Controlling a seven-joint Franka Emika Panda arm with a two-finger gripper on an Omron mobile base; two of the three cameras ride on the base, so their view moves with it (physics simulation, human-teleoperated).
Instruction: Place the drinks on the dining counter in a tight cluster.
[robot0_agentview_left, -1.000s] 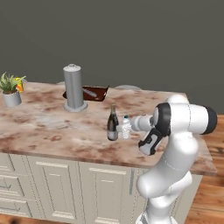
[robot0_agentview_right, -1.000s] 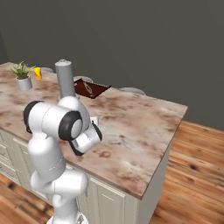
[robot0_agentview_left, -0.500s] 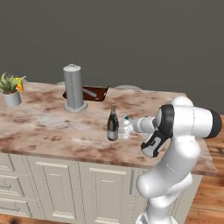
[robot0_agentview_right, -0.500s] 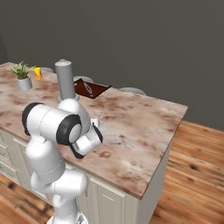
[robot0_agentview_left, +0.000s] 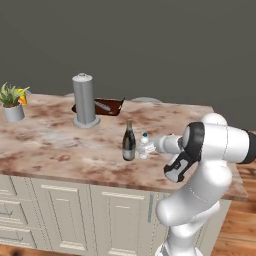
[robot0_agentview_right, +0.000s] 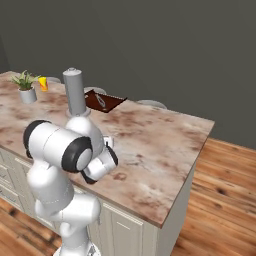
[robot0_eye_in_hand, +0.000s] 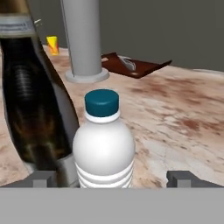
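The gripper (robot0_eye_in_hand: 107, 178) has been drawn back slightly, fingers spread apart, from the small clear ribbed blue-capped water bottle (robot0_agentview_left: 144, 145), now left close beside the slim dark wine bottle (robot0_agentview_left: 129, 141) mid-frame on the beige marble counter (robot0_agentview_left: 60, 145), so two drinks are judged clustered.

I see a plain dark grey wall (robot0_agentview_left: 150, 45) at the far side and wooden plank floor (robot0_agentview_right: 220, 200) to the right.

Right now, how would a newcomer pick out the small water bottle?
Start at the beige marble island counter and find the tall grey cylinder. Nearer the front edge stands a slim dark wine bottle; the tiny clear bottle with a blue cap is beside it, far shorter.
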